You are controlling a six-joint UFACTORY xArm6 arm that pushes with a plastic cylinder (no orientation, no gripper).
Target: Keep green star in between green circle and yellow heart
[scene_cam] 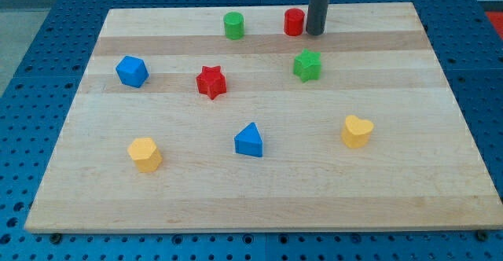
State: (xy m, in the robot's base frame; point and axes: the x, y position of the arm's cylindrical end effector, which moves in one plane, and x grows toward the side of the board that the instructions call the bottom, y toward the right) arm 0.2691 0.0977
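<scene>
My tip [315, 33], a bare rod with no pincer to open or hold anything, rests on the tabletop [440, 198] just right of the red cylinder [294, 22]; green star [307, 65] sits just below it, green circle [233, 25] to its left, yellow heart [357, 130] farther below-right

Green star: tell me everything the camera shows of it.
The green star is a small, chunky block with stubby points, matt and solid green, lying flat on the pale wooden board in the upper right of centre. Nothing touches it. My tip stands above it toward the view's top, clear of it, beside the red cylinder. The green circle sits up and to its left, the yellow heart down and to its right, so it lies roughly between them.
</scene>
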